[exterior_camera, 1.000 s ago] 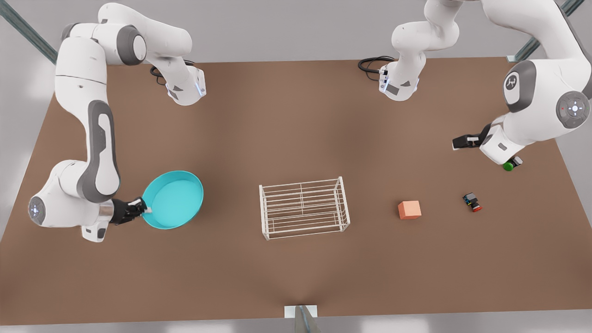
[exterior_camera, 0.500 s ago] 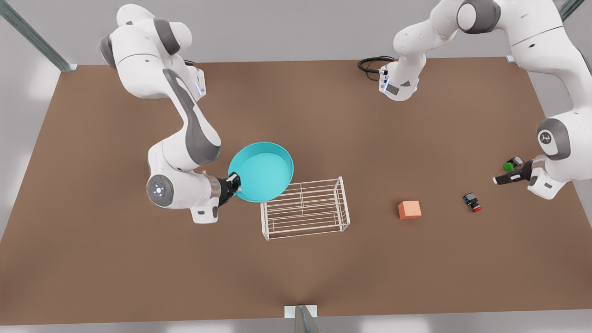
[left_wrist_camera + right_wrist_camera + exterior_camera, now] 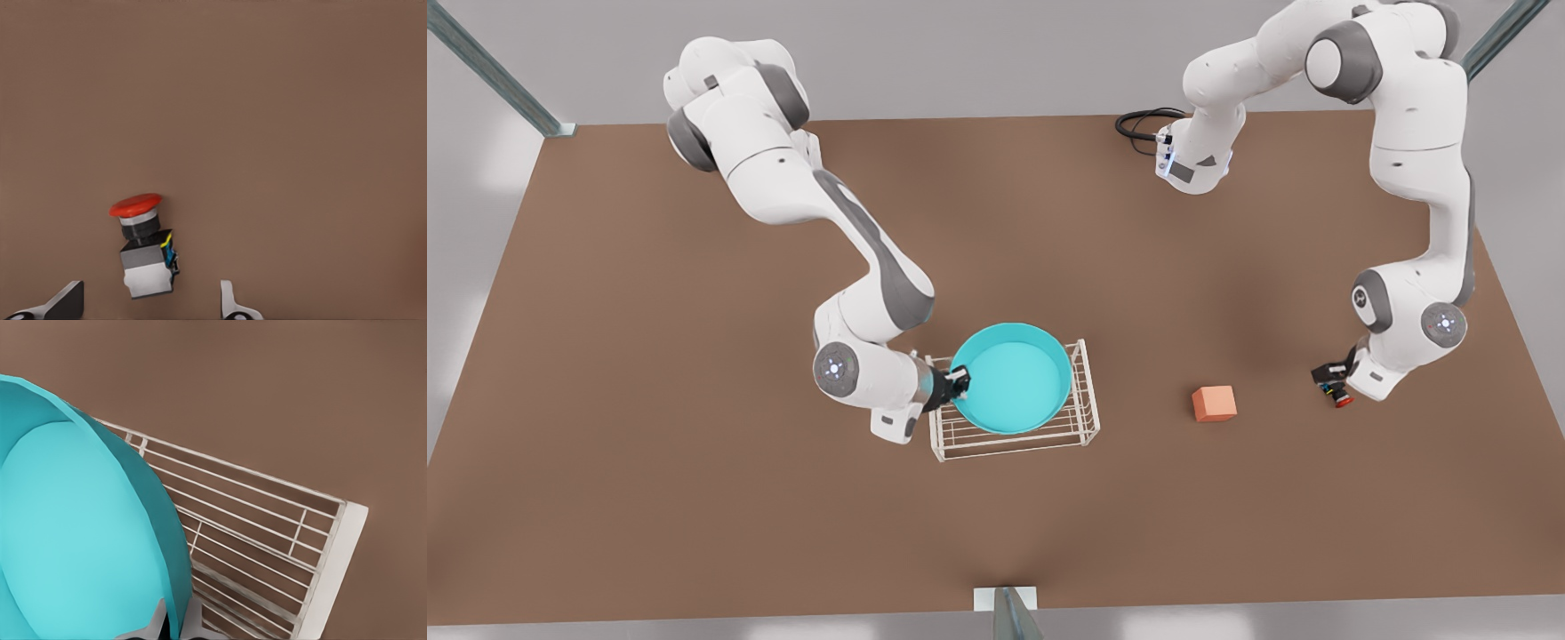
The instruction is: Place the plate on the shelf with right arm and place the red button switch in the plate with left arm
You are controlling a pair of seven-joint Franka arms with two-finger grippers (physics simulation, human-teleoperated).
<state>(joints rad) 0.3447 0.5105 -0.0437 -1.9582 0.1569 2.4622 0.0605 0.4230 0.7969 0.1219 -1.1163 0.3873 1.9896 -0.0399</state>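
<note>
The right gripper (image 3: 959,384) is clamping the plate (image 3: 1012,378) by its rim and, having swung it in from the front view's left within the last second, is now holding it over the shelf (image 3: 1083,418); release looks like the next job. The left gripper (image 3: 1327,373) has dropped in beside the red button switch (image 3: 143,245), fingers (image 3: 230,303) spread wide on either side, not yet closed. The orange cube (image 3: 1214,403) is sitting untouched between them.

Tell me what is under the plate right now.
Under the plate is the shelf, its white wire grid showing past the rim; the wires beneath the dish are covered. The right gripper grips the plate's rim. The left gripper, open, is over the red button switch.
</note>
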